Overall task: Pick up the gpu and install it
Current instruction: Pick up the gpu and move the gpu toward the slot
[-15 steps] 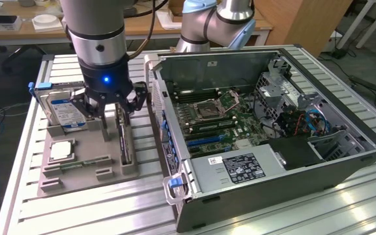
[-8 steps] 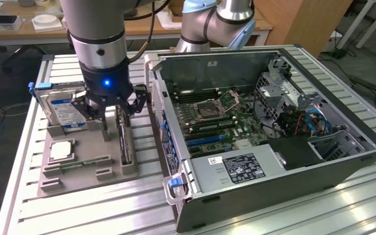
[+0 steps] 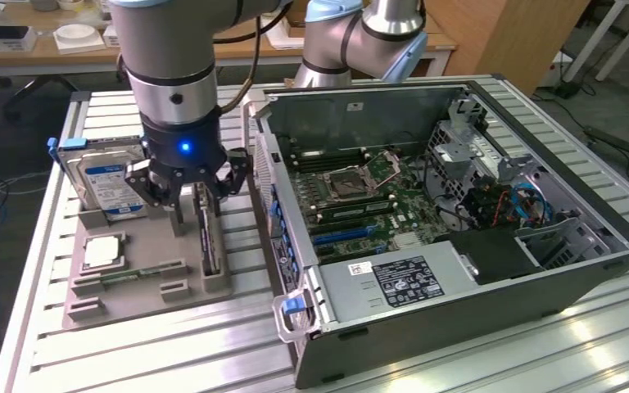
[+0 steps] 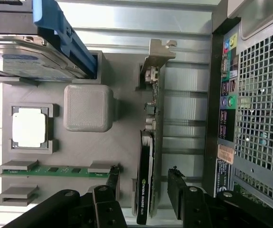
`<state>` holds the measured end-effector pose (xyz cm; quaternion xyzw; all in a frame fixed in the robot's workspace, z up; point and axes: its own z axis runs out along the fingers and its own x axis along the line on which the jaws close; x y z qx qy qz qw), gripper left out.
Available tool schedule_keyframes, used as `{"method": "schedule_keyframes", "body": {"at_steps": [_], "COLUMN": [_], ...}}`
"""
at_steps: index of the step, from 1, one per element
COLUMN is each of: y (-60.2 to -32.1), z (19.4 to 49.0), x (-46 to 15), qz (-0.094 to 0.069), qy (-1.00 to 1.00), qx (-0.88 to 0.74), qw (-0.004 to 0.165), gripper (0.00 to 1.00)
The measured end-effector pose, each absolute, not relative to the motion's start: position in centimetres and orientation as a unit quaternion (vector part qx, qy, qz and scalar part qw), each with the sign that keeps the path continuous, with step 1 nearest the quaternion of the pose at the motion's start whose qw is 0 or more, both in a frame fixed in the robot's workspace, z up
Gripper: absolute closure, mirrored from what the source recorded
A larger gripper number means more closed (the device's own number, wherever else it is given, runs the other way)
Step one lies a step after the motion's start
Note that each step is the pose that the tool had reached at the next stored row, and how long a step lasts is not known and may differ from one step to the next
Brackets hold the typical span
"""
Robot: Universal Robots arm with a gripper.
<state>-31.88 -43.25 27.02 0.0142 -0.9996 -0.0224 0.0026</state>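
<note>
The gpu (image 3: 210,246) stands on edge in a slot of the grey parts holder (image 3: 151,246), along the holder's side nearest the open computer case (image 3: 576,278). In the wrist view the gpu (image 4: 153,118) shows as a thin dark card, with its silver bracket at the end of the holder (image 4: 122,142) where the hard drive (image 4: 32,61) is parked.

The gripper (image 3: 194,211) hangs directly over that slot. From the wrist camera the gripper (image 4: 143,178) has its jaws spread wide, one finger on each side of the card's black-faced end. A gap shows on both sides, so it appears to be touching nothing and holding nothing.

The rest of the holder looks undisturbed:
- The hard drive (image 3: 105,184) with its blue label stands upright at one end.
- The processor chip (image 3: 104,252) lies flat in its pocket on the side away from the gpu.
- The green RAM stick (image 3: 128,274) lies in its slot at the opposite end from the hard drive.

Judged from this, the task is early. The approach and alignment over the card look done, but the grasp has not been made, and the card has not been lifted. The motherboard (image 3: 359,196) inside the case has yet to receive it, so both the pick and the installation remain.
</note>
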Motion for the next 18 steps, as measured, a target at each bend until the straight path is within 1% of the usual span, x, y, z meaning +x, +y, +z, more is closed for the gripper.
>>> {"method": "schedule_keyframes", "body": {"at_steps": [18], "y": [-43.3], "z": [24.0], "x": [-31.9], "qz": [-0.022], "qy": [-1.000], "qx": [0.014], "qw": [0.003], "gripper": [0.47]}}
